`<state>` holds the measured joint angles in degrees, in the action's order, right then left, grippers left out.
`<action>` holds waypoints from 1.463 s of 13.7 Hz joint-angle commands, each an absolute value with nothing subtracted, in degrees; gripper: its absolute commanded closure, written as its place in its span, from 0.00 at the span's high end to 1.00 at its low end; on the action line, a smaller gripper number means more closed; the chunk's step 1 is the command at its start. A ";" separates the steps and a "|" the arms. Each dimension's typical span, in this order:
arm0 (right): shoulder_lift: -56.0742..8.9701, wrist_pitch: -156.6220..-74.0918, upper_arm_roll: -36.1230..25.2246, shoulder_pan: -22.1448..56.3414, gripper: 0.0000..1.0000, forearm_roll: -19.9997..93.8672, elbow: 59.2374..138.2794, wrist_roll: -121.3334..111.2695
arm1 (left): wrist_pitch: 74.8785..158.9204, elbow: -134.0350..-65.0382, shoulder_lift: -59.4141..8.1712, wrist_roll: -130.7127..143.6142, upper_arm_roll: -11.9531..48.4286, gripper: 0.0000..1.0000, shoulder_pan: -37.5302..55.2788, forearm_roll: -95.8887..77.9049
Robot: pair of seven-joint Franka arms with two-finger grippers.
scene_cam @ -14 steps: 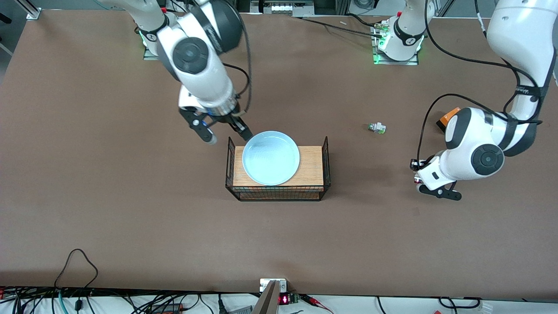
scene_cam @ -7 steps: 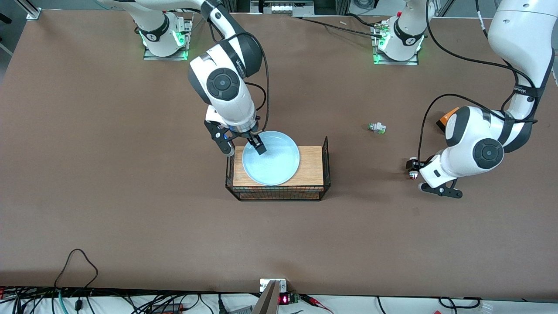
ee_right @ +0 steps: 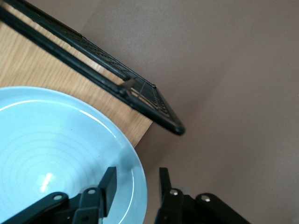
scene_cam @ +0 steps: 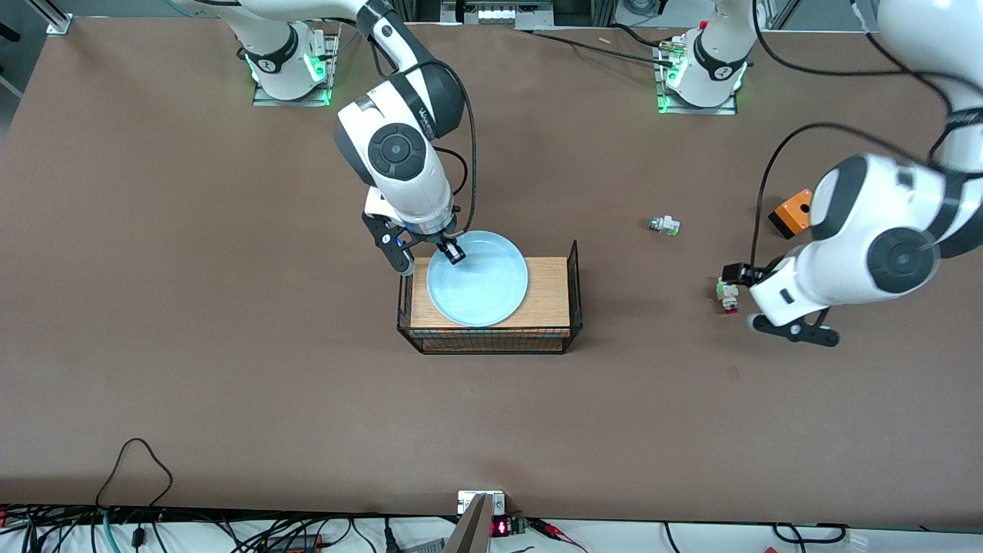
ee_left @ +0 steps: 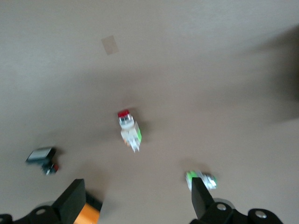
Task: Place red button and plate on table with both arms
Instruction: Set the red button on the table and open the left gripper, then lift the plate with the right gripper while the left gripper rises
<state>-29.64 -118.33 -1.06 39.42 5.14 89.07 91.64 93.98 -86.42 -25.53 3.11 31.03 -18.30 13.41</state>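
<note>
The pale blue plate (scene_cam: 480,280) lies in the black wire tray (scene_cam: 573,265). My right gripper (scene_cam: 428,255) is open and straddles the plate's rim at the edge toward the right arm's base: one finger inside the plate, one outside. The right wrist view shows the plate (ee_right: 56,154) with the rim between the fingers (ee_right: 108,186), a gap on each side. The red button (scene_cam: 726,296) lies on the brown table (scene_cam: 230,346) toward the left arm's end. My left gripper (scene_cam: 766,302) is open and empty well above it. The left wrist view shows the button (ee_left: 128,130) lying free.
A white switch with a green end (scene_cam: 664,225) lies on the table farther from the front camera than the red button. An orange box (scene_cam: 791,211) sits beside the left arm. The left wrist view also shows a black switch with a white cap (ee_left: 42,156).
My right gripper moved from beside the tray onto the plate's rim. My left gripper let go of the red button and drew up and away toward the left arm's end.
</note>
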 commanded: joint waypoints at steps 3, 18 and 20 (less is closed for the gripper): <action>-30.59 -117.77 -1.84 40.25 0.09 5.18 87.72 88.79 | 77.54 -71.73 -24.19 3.77 34.80 1.00 -18.28 12.75; -20.05 -93.17 -3.77 37.02 0.00 13.09 73.57 74.38 | 95.89 -100.37 0.62 2.38 4.13 1.00 1.76 -0.62; -19.08 -92.99 -3.78 31.23 0.00 13.53 73.56 67.53 | 96.06 -100.20 0.62 2.29 4.31 1.00 2.02 -0.88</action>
